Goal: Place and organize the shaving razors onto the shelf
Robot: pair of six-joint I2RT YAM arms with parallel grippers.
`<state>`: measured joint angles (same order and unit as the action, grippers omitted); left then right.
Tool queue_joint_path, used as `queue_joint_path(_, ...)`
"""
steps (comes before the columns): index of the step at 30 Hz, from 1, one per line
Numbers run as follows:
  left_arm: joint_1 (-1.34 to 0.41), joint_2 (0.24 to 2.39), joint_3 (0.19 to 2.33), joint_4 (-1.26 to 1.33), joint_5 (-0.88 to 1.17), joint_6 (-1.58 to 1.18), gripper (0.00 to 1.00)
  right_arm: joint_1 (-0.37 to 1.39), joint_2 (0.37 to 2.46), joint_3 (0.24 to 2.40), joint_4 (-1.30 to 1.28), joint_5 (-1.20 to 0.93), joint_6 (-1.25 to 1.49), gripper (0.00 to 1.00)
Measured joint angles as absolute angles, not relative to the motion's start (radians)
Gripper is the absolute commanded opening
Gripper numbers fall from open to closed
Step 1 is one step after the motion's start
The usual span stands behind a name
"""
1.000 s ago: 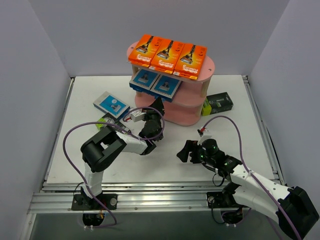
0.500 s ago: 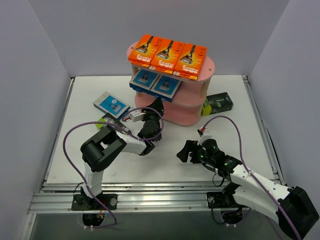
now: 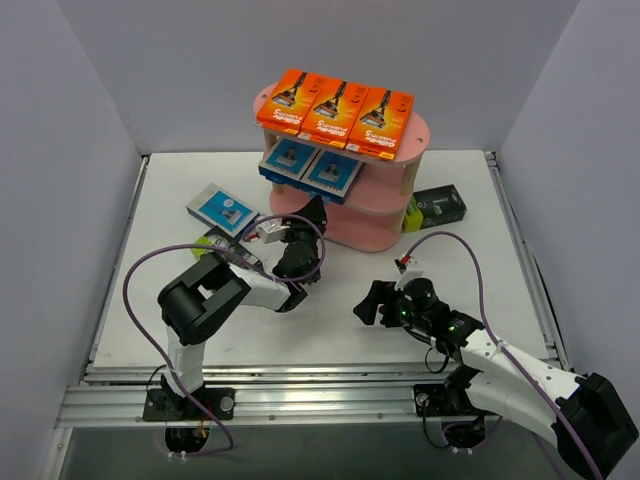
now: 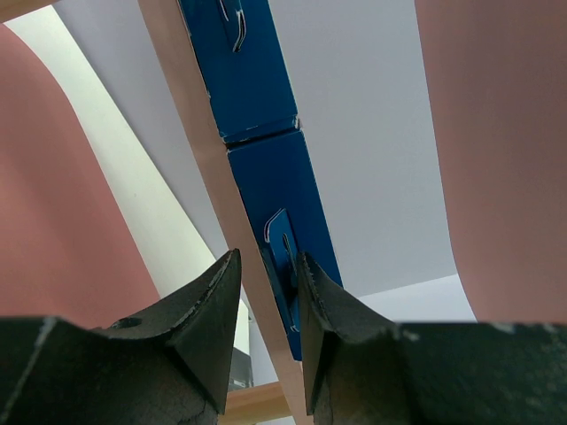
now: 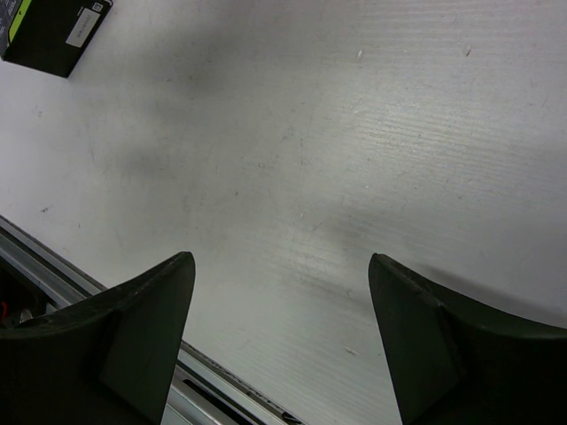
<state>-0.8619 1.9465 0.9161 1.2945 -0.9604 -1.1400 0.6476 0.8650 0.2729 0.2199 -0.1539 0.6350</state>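
At far left a blue-white pack (image 3: 222, 208) lies flat on the table (image 3: 320, 330), close to the shelf. Its long axis goes from upper left to lower right in the top view. Just below it a green-black pack (image 3: 205, 238) shows a good part of its top. The rest is hidden under the left arm (image 3: 205, 300), so I cannot tell its direction.

The left gripper (image 4: 267, 270) is at middle-board height at the front of the shelf (image 3: 372, 232), w/ its camera looking up at the thin sides of the two blue packs (image 4: 252, 88) on the middle board. Its jaws stand only a narrow gap apart and hold nothing. One pack's side is seen through the gap, but I cannot tell if a finger touches it.

On the top board three orange packs (image 3: 335, 108) lie flat side by side in one row, each w/ long axis from back to front, a bit slanted. The two blue packs lie the same way, approx. parallel, front ends over the board's edge.

The right gripper (image 5: 279, 261) hangs over bare table in front of the shelf, jaws wide open, nothing between them. Right of the shelf a black pack (image 3: 435, 208) lies flat on the table just beside the shelf's end, long axis approx. left-right.
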Motion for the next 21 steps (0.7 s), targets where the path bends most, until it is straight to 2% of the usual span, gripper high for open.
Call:
queue_joint_path(11,-0.862,1.903,0.892,1.293,-0.960,-1.140,0.40,0.648,0.865,0.273,0.220,-0.154,0.635,0.75)
queue_joint_path(17,-0.862,1.896,0.892,1.294,-0.947,-1.136,0.44,0.648,0.865,0.273,0.220,-0.154,0.635,0.75)
queue_joint_path(21,-0.862,1.880,0.872,1.293,-0.929,-1.126,0.50,0.648,0.865,0.273,0.220,-0.154,0.635,0.75)
